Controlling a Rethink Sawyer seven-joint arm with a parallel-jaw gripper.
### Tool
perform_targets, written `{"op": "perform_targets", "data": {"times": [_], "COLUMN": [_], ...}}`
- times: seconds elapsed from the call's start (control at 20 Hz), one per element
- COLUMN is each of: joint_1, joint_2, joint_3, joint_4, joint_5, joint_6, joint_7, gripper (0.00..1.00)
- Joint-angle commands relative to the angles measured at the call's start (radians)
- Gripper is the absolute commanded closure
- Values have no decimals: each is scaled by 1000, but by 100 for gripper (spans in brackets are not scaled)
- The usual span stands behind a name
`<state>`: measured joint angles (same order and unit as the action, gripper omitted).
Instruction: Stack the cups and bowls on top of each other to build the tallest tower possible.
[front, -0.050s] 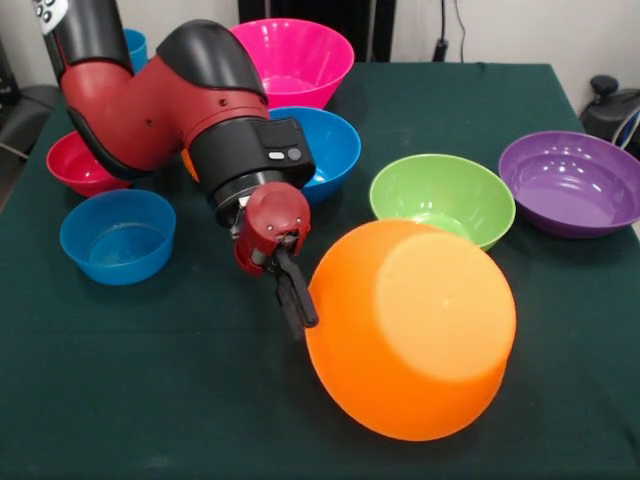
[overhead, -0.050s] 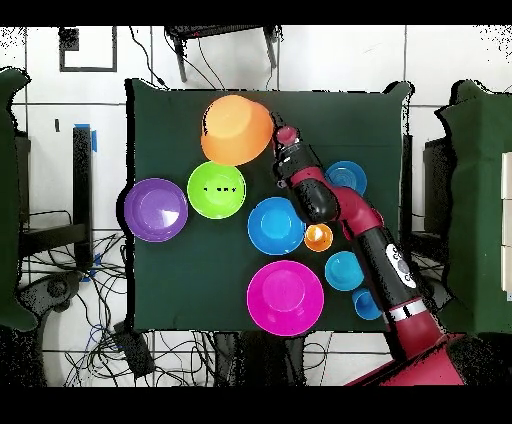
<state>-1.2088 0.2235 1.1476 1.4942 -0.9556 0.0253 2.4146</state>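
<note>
Already tipped with its flat bottom toward the camera, the large orange bowl (front, -0.050s: 410, 330) sits at lower centre-right of the front view. Going left to right: a red bowl (front, -0.050s: 78, 163) and a small blue bowl (front, -0.050s: 118, 235) rest on the green surface (front, -0.050s: 150, 400); the gripper (front, -0.050s: 295, 295) has its dark fingers open beside the orange bowl's left rim, probably to turn it over as a base. Behind lie blue (front, -0.050s: 325, 145), pink (front, -0.050s: 295, 60), green (front, -0.050s: 443, 197) and purple (front, -0.050s: 572, 182) bowls, all upright and unstacked.
</note>
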Motion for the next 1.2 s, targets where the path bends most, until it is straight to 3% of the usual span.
{"op": "perform_targets", "data": {"times": [0.05, 0.3, 0.65, 0.85, 1.05, 1.2], "joint_1": [26, 43, 27, 52, 68, 73], "joint_2": [56, 37, 71, 4, -62, -88], "joint_3": [-37, -46, -19, -26, 16, 66], "joint_4": [-97, -97, -110, -99, -90, -97], "joint_5": [-70, -75, -80, -126, -194, -201], "joint_6": [193, 151, 151, 116, 107, 137], "joint_7": [-385, -365, -437, -425, -493, -567], "gripper": [0, 0, 0, 0, 0, 0]}}
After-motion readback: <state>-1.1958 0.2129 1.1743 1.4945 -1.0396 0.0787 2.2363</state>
